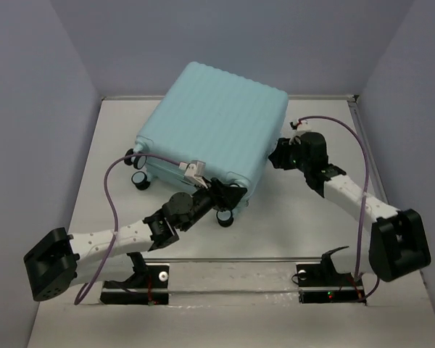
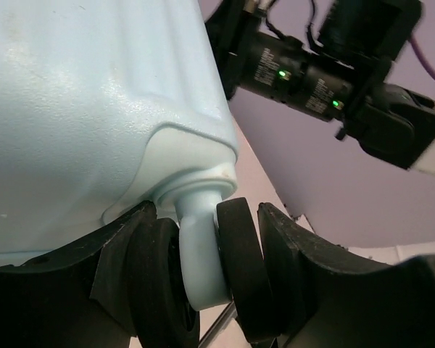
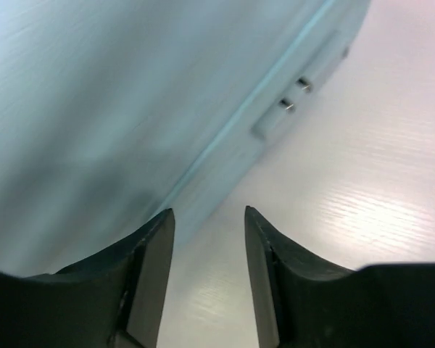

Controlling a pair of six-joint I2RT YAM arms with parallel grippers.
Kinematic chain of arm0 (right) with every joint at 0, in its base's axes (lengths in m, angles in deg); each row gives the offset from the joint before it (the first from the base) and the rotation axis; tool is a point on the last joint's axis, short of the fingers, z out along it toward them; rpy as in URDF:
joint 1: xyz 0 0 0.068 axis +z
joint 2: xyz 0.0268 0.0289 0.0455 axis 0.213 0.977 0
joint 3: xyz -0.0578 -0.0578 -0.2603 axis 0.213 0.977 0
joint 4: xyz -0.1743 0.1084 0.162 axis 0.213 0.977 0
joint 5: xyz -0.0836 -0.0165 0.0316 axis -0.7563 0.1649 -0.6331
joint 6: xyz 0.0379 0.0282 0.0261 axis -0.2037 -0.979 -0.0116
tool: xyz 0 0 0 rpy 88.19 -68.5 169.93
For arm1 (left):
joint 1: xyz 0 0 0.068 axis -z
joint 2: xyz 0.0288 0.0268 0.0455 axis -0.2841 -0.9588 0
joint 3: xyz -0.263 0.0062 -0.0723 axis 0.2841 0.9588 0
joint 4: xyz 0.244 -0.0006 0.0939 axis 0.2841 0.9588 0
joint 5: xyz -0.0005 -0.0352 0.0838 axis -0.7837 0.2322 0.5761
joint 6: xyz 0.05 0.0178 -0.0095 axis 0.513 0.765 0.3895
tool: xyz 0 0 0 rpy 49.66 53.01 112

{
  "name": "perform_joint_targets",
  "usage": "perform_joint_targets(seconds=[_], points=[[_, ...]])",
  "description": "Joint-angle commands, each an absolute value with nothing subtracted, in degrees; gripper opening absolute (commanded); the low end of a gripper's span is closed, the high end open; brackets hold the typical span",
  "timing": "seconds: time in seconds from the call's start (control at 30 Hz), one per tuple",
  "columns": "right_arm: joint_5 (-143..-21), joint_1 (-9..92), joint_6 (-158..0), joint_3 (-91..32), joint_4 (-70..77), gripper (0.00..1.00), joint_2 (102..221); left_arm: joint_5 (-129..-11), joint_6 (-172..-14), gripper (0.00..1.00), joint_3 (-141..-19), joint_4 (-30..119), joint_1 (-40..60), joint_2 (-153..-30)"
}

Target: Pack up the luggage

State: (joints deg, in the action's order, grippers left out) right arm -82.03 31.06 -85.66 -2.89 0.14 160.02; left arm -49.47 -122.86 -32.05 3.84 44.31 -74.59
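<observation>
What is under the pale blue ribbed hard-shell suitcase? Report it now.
Only the white table shows around the pale blue suitcase; black caster wheels stick out along its near edge, one between the left pincer's fingers. The closed suitcase hides whatever lies beneath.

A white table point(image 1: 275, 225) with a faint sheen, plain in the right wrist view point(image 3: 377, 181), carries everything. The pale aqua suitcase point(image 1: 210, 123) lies closed on one broad side across the far half, turned at an angle to the edges, its ribbed shell facing up. Its caster wheels point(image 1: 139, 177) point toward the near left. At the near edge sit the left base mount point(image 1: 134, 279) and the right base mount point(image 1: 326, 279), both black and well apart.
</observation>
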Motion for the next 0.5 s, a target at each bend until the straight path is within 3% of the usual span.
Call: perform_joint_targets(seconds=[0.0, 0.1, 0.13, 0.17, 0.27, 0.3, 0.37, 0.47], points=[[-70.60, 33.30, -90.03, 7.13, -9.31, 0.51, 142.99, -52.58, -120.08, 0.06, -38.72, 7.01, 45.55, -80.47], [-68.05, 34.88, -93.12, 17.60, -10.19, 0.40, 135.67, -53.45, -120.60, 0.06, -43.12, 7.01, 45.54, -84.08], [-68.05, 35.84, -94.00, 20.15, -10.81, 0.16, 130.17, -53.89, -121.13, 0.06, -44.01, 6.93, 45.46, -84.96], [-67.35, 37.42, -95.83, 24.52, -12.38, 0.07, 127.59, -54.51, -121.48, 0.06, -44.80, 6.84, 45.37, -86.45], [-66.55, 40.15, -98.22, 29.83, -15.73, 0.12, 119.14, -55.30, -122.10, 0.06, -46.65, 6.05, 45.37, -87.87], [-66.90, 40.16, -98.83, 31.84, -15.99, 0.32, 118.08, -55.65, -122.10, 0.06, -47.43, 5.87, 45.46, -88.66], [-66.38, 40.16, -98.40, 32.74, -16.08, 0.44, 118.07, -56.44, -121.84, 0.06, -48.23, 5.96, 45.46, -89.63], [-67.95, 41.39, -98.49, 33.44, -17.40, 0.49, 119.47, -57.15, -121.83, 0.06, -49.11, 6.04, 44.93, -89.89]])
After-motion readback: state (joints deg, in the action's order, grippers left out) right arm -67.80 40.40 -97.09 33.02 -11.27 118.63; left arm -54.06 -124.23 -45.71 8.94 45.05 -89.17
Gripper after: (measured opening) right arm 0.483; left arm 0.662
